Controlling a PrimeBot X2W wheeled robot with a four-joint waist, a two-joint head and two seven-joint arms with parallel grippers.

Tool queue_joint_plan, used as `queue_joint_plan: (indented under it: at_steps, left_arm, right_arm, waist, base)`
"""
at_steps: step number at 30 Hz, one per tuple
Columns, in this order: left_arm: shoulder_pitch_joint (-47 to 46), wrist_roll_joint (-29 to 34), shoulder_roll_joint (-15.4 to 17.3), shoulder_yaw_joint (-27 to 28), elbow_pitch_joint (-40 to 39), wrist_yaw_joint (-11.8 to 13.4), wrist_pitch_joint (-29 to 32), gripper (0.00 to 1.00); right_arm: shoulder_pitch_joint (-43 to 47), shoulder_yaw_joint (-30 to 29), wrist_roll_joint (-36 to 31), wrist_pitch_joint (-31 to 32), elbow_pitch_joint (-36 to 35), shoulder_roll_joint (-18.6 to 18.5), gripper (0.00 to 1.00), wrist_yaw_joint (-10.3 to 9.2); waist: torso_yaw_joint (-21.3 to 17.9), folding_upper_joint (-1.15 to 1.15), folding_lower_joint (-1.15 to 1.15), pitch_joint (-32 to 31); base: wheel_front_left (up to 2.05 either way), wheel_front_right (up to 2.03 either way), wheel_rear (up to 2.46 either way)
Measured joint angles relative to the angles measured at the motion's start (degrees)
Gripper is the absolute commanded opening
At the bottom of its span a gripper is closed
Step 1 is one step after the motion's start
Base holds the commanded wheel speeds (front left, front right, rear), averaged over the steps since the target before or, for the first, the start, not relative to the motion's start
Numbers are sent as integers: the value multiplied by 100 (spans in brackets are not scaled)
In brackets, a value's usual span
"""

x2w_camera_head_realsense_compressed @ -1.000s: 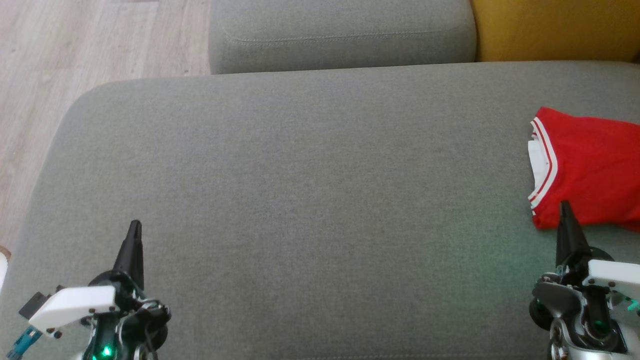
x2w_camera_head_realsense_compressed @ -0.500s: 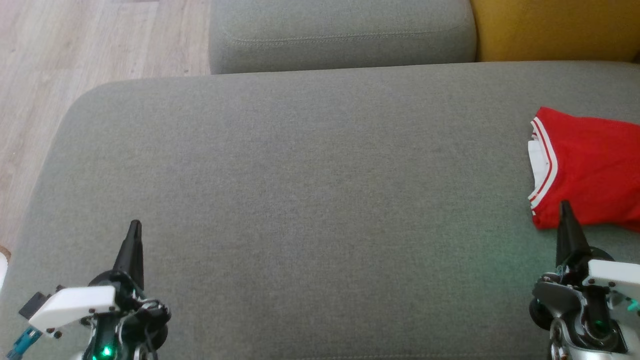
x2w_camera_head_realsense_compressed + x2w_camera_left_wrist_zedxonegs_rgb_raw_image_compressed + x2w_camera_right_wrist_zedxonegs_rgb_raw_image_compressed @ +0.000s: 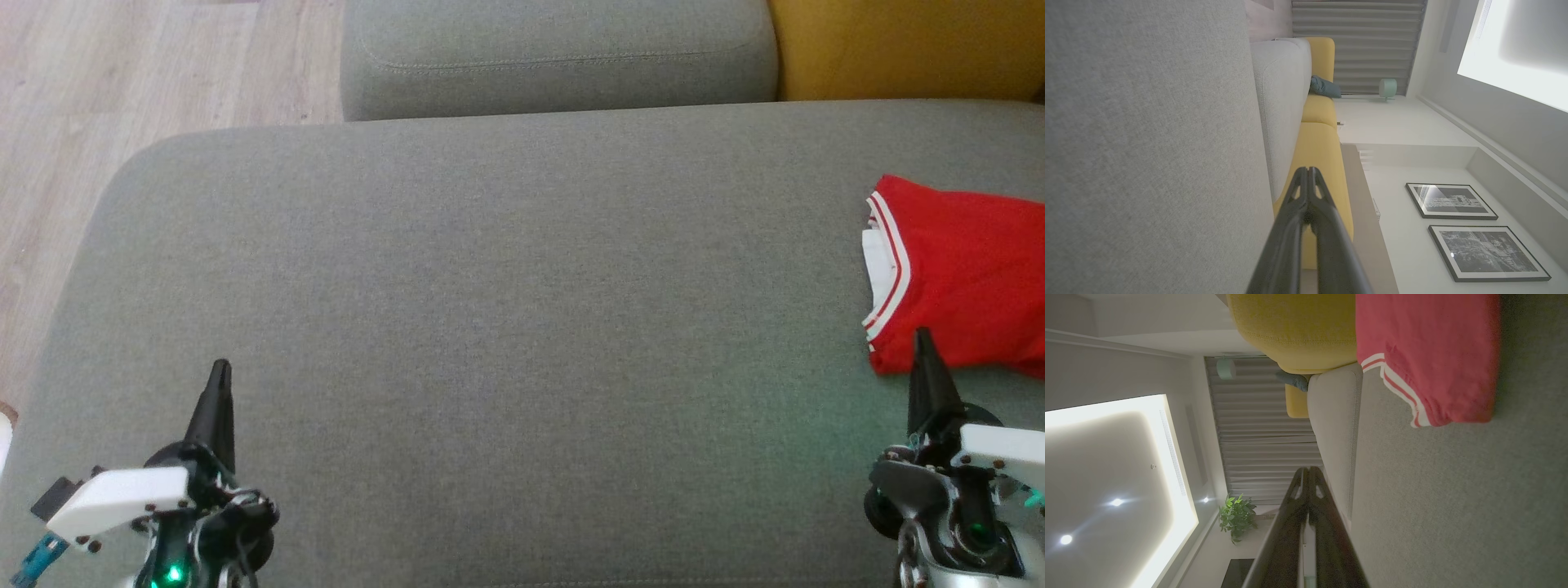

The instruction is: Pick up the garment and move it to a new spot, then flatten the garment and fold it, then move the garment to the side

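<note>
Nearest the robot, the left pincer point(image 3: 219, 369) and right pincer point(image 3: 921, 336) are both hovering low over the grey seat point(image 3: 506, 310), fingers pressed together and gripping nothing, seemingly parked because the work looks finished. Just ahead of the right pincer, the red garment point(image 3: 963, 278) is lying folded at the seat's right edge, set aside as asked. Farther back, a backrest point(image 3: 555, 57) and a yellow cushion point(image 3: 906, 45) are sitting untouched.
</note>
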Motion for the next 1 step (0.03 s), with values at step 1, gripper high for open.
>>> queue_joint_plan:
  at_steps: [1]
  left_arm:
    - [0, 0, 0, 0, 0, 0, 0, 0]
  right_arm:
    - [0, 0, 0, 0, 0, 0, 0, 0]
  waist:
    - [0, 0, 0, 0]
  base:
    - [0, 0, 0]
